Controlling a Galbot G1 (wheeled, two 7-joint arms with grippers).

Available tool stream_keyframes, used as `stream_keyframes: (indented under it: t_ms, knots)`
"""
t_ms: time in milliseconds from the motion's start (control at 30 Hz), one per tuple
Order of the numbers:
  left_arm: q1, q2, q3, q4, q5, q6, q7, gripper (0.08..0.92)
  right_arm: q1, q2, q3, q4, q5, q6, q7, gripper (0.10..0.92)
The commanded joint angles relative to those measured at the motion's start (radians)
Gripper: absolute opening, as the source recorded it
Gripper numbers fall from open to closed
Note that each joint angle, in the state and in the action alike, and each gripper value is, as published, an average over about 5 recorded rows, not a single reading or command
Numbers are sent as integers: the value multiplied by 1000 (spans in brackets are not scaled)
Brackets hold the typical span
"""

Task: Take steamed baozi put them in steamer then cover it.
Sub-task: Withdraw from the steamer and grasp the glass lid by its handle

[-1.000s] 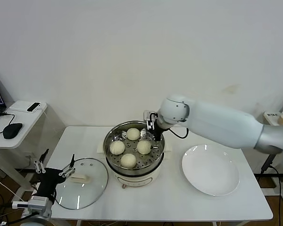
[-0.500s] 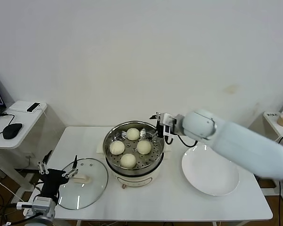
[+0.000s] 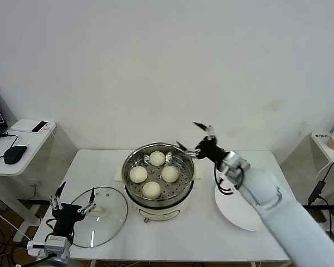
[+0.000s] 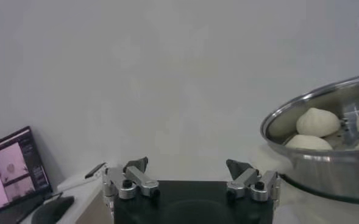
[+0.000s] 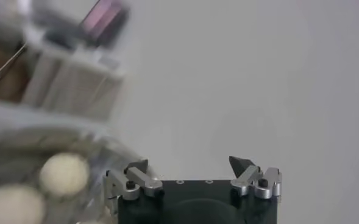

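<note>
Right claw (image 3: 196,135) has withdrawn; only head view shows cover (image 3: 94,216).

My right gripper (image 3: 196,137) has pulled off the steamer (image 3: 158,177): a second ago it sat just over the pot's far rim, now it's up and off past the right side of the rim, fingers spread and empty, forearm swung out over the white plate (image 3: 239,214). My left gripper (image 3: 74,198) has barely moved beside the near-left edge of the cover (image 3: 98,214), fingers apart as before.
</note>
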Motion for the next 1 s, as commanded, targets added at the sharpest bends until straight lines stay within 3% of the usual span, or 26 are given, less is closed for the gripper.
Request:
stream_keyframes:
  t_ms: [33,333,567,767,1000]
  knots:
    - [-5,6,19,51,78,-49,-1,823,-551,359,626,69,-64,267,-20,823]
    - [6,105,-25,210,683,-170,1,823,-682,378,747,65,-15,255,-9,823]
    - [89,176,-20,294,1093,-228,-57,823,-710,396,757,44,-27,250,2,823]
    - [89,177,10,361,1242,-252,-126,823,-716,398,753,39,-35,249,5,823]
    - [14,204,69,436,1282,-253,-129,823,-720,410,751,27,-44,251,9,823]
